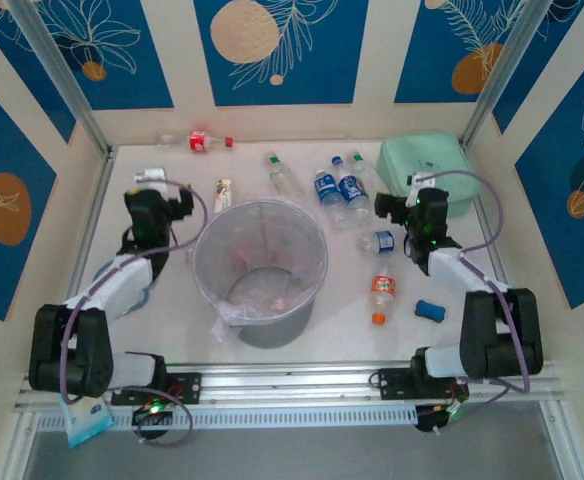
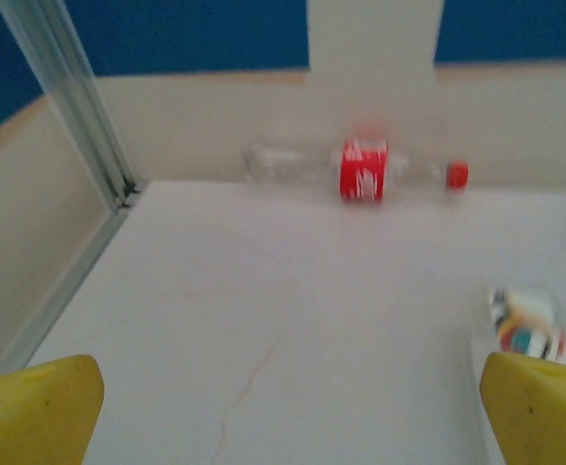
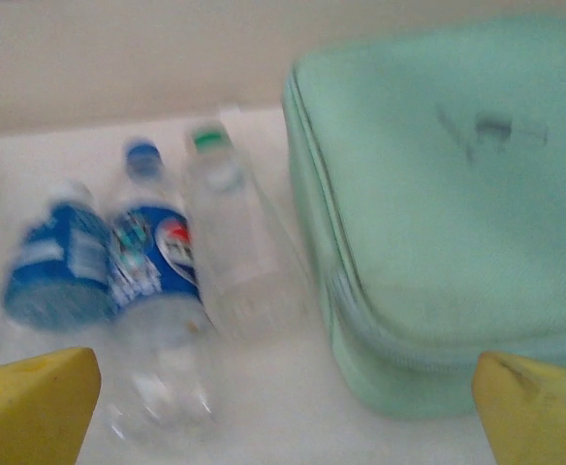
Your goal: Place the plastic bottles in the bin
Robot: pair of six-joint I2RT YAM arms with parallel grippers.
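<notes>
Clear plastic bottles (image 1: 353, 188) lying flat, grey bag-lined bin (image 1: 272, 328), left gripper (image 2: 288, 392) and right gripper (image 3: 285, 392) spread wide, empty

Seven plastic bottles (image 1: 352, 188) lie on the bench (image 1: 162, 310): three with blue labels (image 1: 326, 188) (image 1: 353, 190) (image 1: 377, 241), two clear ones with green caps (image 1: 284, 178) (image 1: 365, 172), one with a red label (image 1: 197, 141) and one with an orange label (image 1: 381, 293). There is one bin (image 1: 272, 325); reddish things lie inside it, but their number I cannot tell. There is also one mint-green case (image 1: 427, 172), one flat white tube (image 1: 223, 190) and one small blue block (image 1: 429, 309).
</notes>
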